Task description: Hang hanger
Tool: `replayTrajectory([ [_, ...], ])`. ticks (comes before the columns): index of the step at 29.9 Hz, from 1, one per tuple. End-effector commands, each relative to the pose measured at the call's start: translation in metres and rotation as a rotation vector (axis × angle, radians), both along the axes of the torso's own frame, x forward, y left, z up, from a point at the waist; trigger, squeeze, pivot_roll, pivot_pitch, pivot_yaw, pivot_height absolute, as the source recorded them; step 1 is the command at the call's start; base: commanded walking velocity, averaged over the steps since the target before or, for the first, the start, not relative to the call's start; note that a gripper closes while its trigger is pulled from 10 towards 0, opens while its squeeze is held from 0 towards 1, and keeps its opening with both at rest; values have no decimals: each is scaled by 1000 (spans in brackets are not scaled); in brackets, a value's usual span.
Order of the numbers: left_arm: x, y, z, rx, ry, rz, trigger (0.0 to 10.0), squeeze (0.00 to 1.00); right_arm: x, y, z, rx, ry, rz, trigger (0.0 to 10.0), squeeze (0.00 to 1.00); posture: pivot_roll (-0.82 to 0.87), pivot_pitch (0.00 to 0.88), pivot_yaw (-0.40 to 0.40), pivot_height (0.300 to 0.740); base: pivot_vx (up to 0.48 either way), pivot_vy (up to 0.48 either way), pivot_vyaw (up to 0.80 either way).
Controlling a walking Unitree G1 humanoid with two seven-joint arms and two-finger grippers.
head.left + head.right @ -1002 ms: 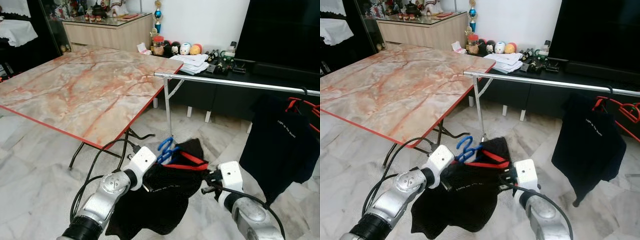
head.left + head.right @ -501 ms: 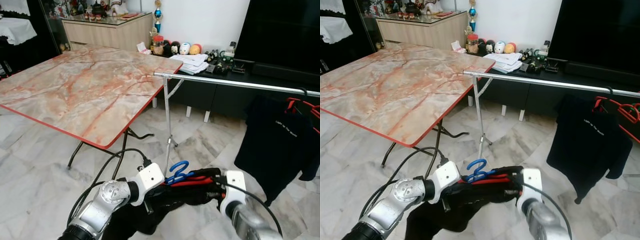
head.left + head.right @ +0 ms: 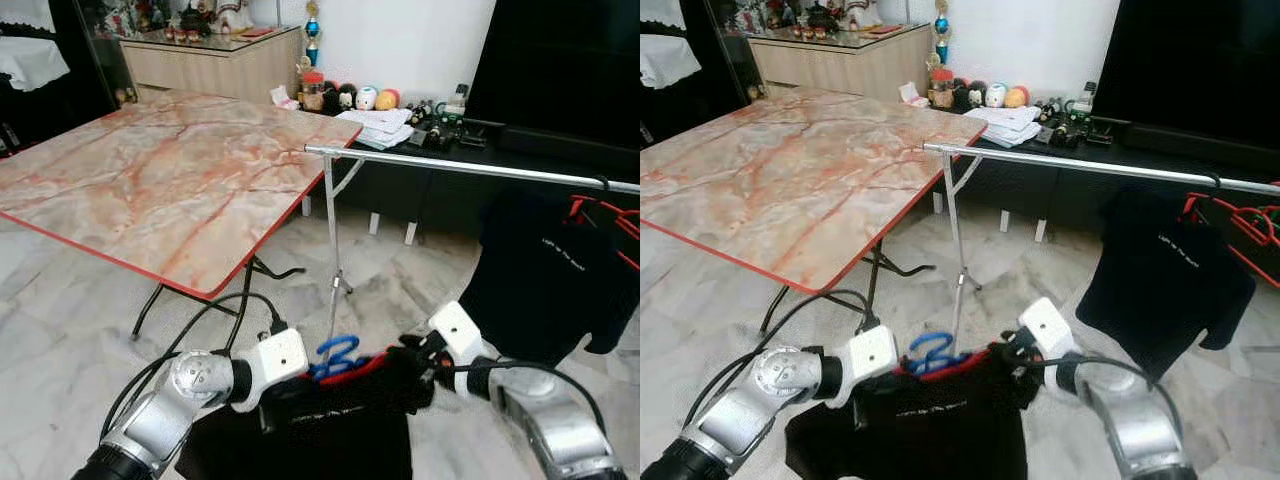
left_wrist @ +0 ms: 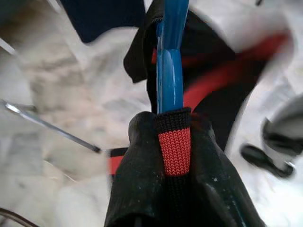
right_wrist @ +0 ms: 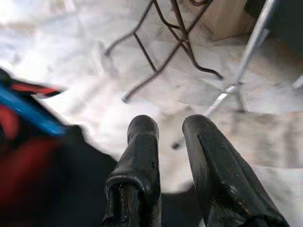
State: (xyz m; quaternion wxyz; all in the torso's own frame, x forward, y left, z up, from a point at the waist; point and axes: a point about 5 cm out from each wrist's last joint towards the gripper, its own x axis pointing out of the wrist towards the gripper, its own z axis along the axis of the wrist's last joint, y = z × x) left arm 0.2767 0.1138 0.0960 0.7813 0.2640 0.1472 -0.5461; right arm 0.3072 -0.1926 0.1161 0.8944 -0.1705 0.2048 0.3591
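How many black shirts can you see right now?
2. One black shirt hangs low between the left claw and the right claw, on the blue hanger. The other shirt hangs from the rail on the right.

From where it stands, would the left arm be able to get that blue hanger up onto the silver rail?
Probably yes. The left gripper holds the blue hanger with its black shirt low, near the rail's post. The silver rail above is bare on that stretch, with the other black shirt hanging further right.
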Motion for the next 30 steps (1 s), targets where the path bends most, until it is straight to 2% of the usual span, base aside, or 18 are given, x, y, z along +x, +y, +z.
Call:
replayTrajectory([
  [1,-3,8,1,50,11,-6,0,0,-7,-8,-11,-51,54,49,10000,1000,109,0,11,740,0,0,0],
  [3,-4,9,1,55,16,-14,0,0,-11,-11,-13,-59,76,77,10000,1000,109,0,11,740,0,0,0],
  [8,-4,12,-1,66,3,-9,0,0,-22,-26,-32,-186,149,118,10000,1000,104,0,13,740,0,0,0],
  [9,-4,12,1,50,10,-5,0,0,-22,-27,-34,-195,150,115,10000,875,101,0,15,740,0,0,0],
  [10,-4,12,1,38,15,-2,0,0,-23,-28,-36,-200,151,114,10000,875,100,0,15,740,0,0,0],
  [11,-3,13,4,15,25,4,0,0,-23,-29,-38,-197,142,109,10000,0,99,0,16,740,0,0,0],
  [12,-3,14,6,0,32,8,0,0,-23,-30,-39,-195,136,104,10000,0,100,0,16,740,0,0,0],
  [13,-4,18,12,-21,55,3,0,0,-25,-30,-42,-150,134,114,10000,0,105,0,17,740,0,0,0],
  [17,-8,27,21,-59,105,-29,0,0,-37,-24,-45,-49,156,209,10000,0,106,0,21,740,0,0,0],
  [21,-6,41,24,-27,112,-20,0,0,-41,-29,-55,-73,204,194,10000,0,101,0,24,740,0,0,0],
  [23,-7,50,25,-9,138,-20,0,0,-45,-28,-58,-24,225,218,10000,0,100,0,26,740,0,0,0],
  [26,-8,51,28,-10,145,-26,0,0,-48,-29,-59,1,240,234,10000,0,100,0,25,740,0,0,0],
  [30,-10,51,33,-24,155,-45,0,0,-51,-34,-65,-18,253,233,10000,0,101,0,22,740,0,0,0],
])
